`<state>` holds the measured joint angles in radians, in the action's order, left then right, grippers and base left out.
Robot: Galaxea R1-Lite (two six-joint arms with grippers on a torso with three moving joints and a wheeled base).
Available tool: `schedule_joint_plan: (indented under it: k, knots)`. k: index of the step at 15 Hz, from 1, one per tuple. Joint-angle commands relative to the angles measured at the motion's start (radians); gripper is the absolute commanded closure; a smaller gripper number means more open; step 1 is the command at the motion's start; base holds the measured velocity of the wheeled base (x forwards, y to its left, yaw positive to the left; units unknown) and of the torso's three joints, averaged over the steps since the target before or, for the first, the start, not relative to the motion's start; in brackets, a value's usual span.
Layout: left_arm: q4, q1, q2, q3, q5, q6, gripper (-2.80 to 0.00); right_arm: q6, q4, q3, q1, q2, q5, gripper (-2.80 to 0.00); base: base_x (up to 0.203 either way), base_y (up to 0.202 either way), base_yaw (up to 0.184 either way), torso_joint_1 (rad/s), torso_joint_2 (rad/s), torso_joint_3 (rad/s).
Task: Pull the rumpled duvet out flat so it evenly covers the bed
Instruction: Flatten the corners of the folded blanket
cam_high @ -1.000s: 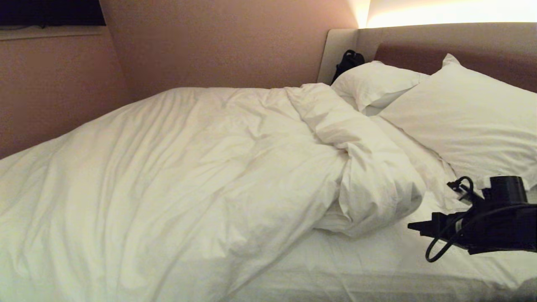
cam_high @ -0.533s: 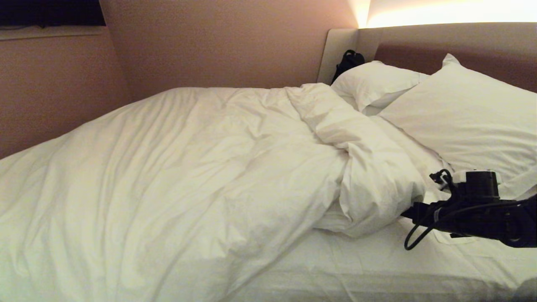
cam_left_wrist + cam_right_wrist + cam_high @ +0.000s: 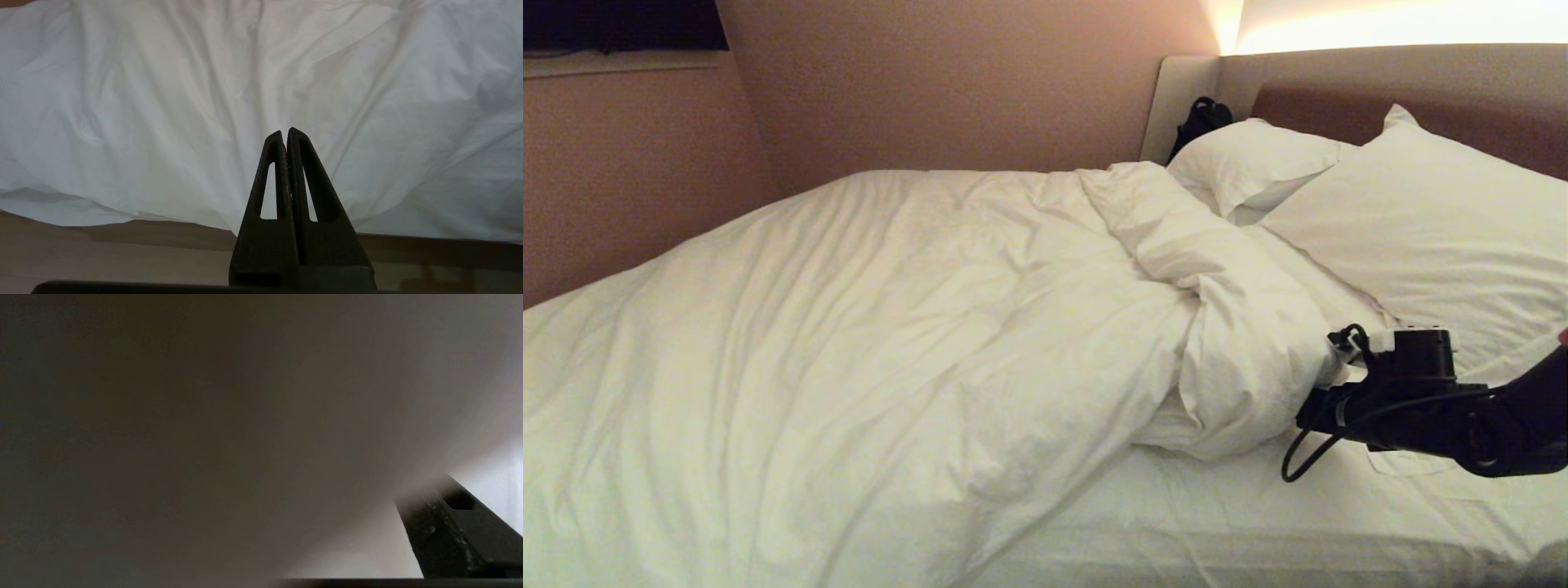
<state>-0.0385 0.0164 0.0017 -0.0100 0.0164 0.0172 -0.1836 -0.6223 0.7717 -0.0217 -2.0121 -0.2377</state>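
Note:
The white duvet lies creased over most of the bed, its near corner by the pillows folded back into a thick bunch. My right gripper reaches in level from the right and is pressed against that bunch. In the right wrist view, duvet cloth fills almost everything. One finger stands far out to the side, so the jaws are open; the other is hidden by cloth. My left gripper is shut and empty. It hangs low beside the bed, facing the overhanging duvet.
Two white pillows lean on the padded headboard. A black object sits at the headboard's far corner. Bare fitted sheet shows below the folded corner. A wall runs along the bed's far side, and wooden floor lies under the overhang.
My right arm has moved left and a little up across the bare sheet until its gripper meets the bunched duvet corner. The duvet corner has been pushed in a little to the left, and the left arm has not moved.

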Motion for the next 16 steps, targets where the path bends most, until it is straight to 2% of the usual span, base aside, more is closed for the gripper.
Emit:
schedule_joint_plan:
  k: [1, 5, 8, 10, 12, 14, 15, 16]
  knots:
    - [0.000, 0.000, 0.000, -0.001, 0.000, 0.000, 0.00, -0.004, -0.004, 0.030, 0.015, -0.039, -0.001, -2.80, 0.000, 0.000, 0.000, 0.000, 0.00, 0.000]
    - [0.000, 0.000, 0.000, -0.001, 0.000, 0.000, 0.00, -0.056, -0.004, 0.149, 0.036, -0.120, 0.000, -2.80, 0.000, 0.000, 0.000, 0.000, 0.00, 0.000]
    - [0.000, 0.000, 0.000, -0.001, 0.000, 0.000, 0.00, -0.062, -0.004, 0.214, 0.044, -0.188, 0.016, -2.80, 0.000, 0.000, 0.000, 0.000, 0.00, 0.000]
    - [0.000, 0.000, 0.001, 0.001, 0.000, 0.001, 0.00, -0.062, -0.002, 0.227, 0.058, -0.222, 0.055, -2.80, 0.000, 0.000, 0.000, 0.000, 0.00, 0.000]
    - [0.000, 0.000, 0.000, 0.000, 0.000, 0.001, 0.00, -0.061, -0.003, 0.257, 0.073, -0.279, 0.139, -2.80, 0.000, 0.000, 0.000, 0.000, 0.00, 0.000]
    - [0.000, 0.000, 0.000, 0.000, 0.000, 0.000, 0.00, -0.063, -0.001, 0.283, 0.078, -0.310, 0.152, -2.80, 0.000, 0.000, 0.000, 0.000, 0.00, 0.000]
    - [0.000, 0.000, 0.000, -0.001, 0.000, 0.000, 0.00, -0.065, -0.001, 0.287, 0.081, -0.318, 0.150, 0.00, 0.000, 0.000, 0.000, 0.000, 0.00, 0.000]
    - [0.000, 0.000, 0.000, -0.001, 0.000, 0.000, 0.00, -0.065, -0.002, 0.287, 0.083, -0.320, 0.150, 0.00, 0.000, 0.000, 0.000, 0.000, 0.00, 0.000]
